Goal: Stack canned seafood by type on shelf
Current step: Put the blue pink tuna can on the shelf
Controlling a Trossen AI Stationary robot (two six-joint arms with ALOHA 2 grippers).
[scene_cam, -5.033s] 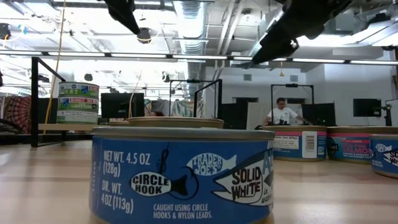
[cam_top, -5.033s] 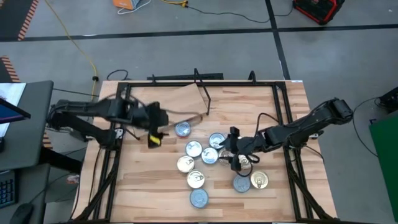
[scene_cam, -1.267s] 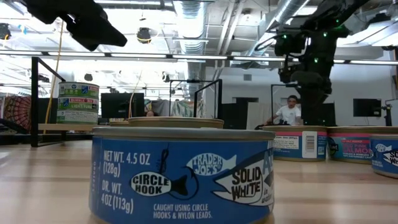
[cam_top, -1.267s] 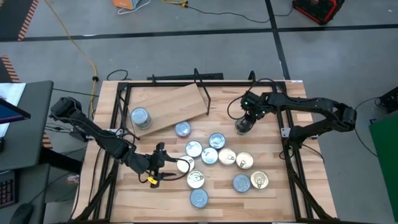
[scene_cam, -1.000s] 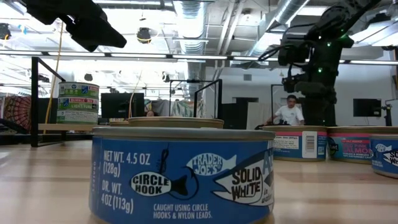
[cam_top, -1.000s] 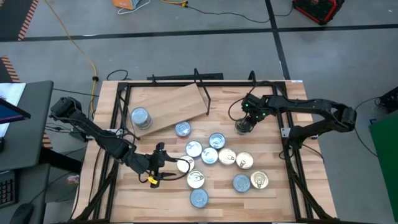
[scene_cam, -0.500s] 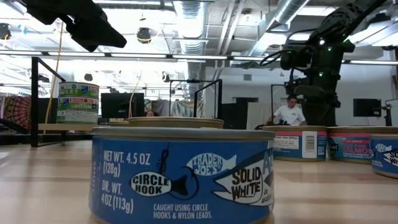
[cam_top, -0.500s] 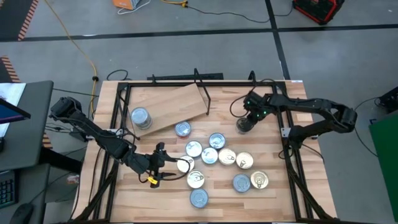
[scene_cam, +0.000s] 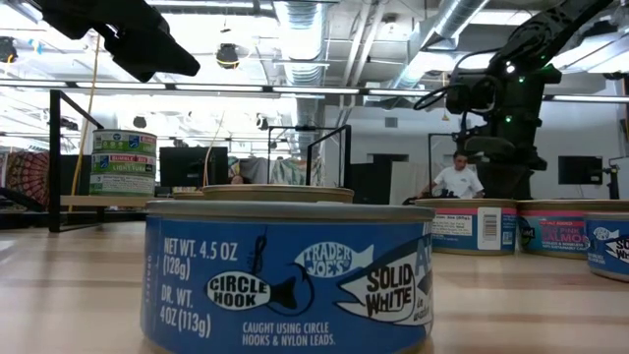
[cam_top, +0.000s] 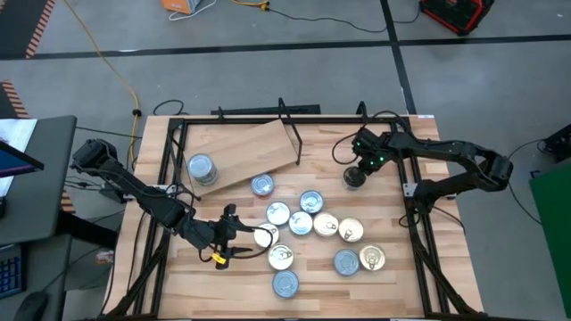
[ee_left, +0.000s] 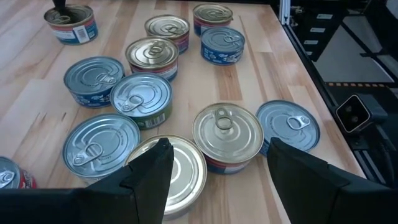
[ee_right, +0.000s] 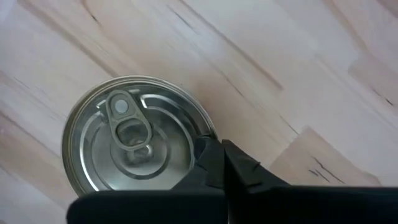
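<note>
The right gripper (ee_right: 222, 163) is fully closed, fingertips together, poised over the rim of a lone silver-lidded tin (ee_right: 134, 140) far right on the table (cam_top: 393, 285). The left gripper (ee_left: 214, 165) stands partly open above a gold-lidded tin (ee_left: 176, 171) near the left. The shelf (cam_top: 250, 147) lies far left, carrying two stacked tins.

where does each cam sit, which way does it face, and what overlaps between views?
High: overhead, straight down on the table; both arms, shelf.
Low: tabletop height, level into the room; blue tin up close, arms above, a person behind.
Left wrist: forward past the open left pincer at clustered tins.
Right wrist: down on a lone tin; right pincer shut.
Shared: that lone tin shows in the high view too.
</note>
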